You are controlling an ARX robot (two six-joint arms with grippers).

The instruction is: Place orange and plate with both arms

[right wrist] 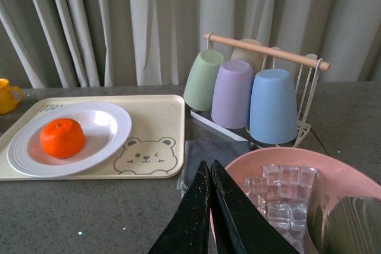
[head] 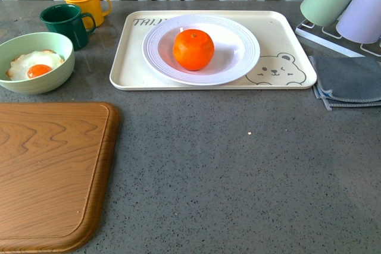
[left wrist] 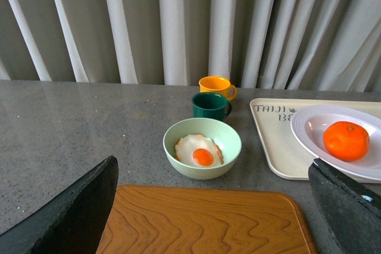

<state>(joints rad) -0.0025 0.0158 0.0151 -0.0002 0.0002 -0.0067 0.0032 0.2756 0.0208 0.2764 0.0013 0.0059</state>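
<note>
The orange [head: 193, 49] rests in the well of the white ridged plate [head: 241, 57], which stands on the cream bear tray [head: 280, 75] at the back of the table. Both also show in the left wrist view, orange [left wrist: 346, 141] in plate [left wrist: 309, 128], and in the right wrist view, orange [right wrist: 62, 137] in plate [right wrist: 113, 129]. Neither arm appears in the front view. My left gripper [left wrist: 214, 206] is open over the wooden board [left wrist: 202, 221], well short of the plate. My right gripper [right wrist: 209, 168] is shut on nothing, beside a pink bowl of ice [right wrist: 339, 176].
A pale green bowl with a fried egg [head: 36, 62] sits at the left, with a green mug [head: 65, 23] and yellow mug [head: 86, 1] behind it. A grey cloth [head: 348, 81] and a rack of upturned cups [right wrist: 256, 90] lie to the right of the tray.
</note>
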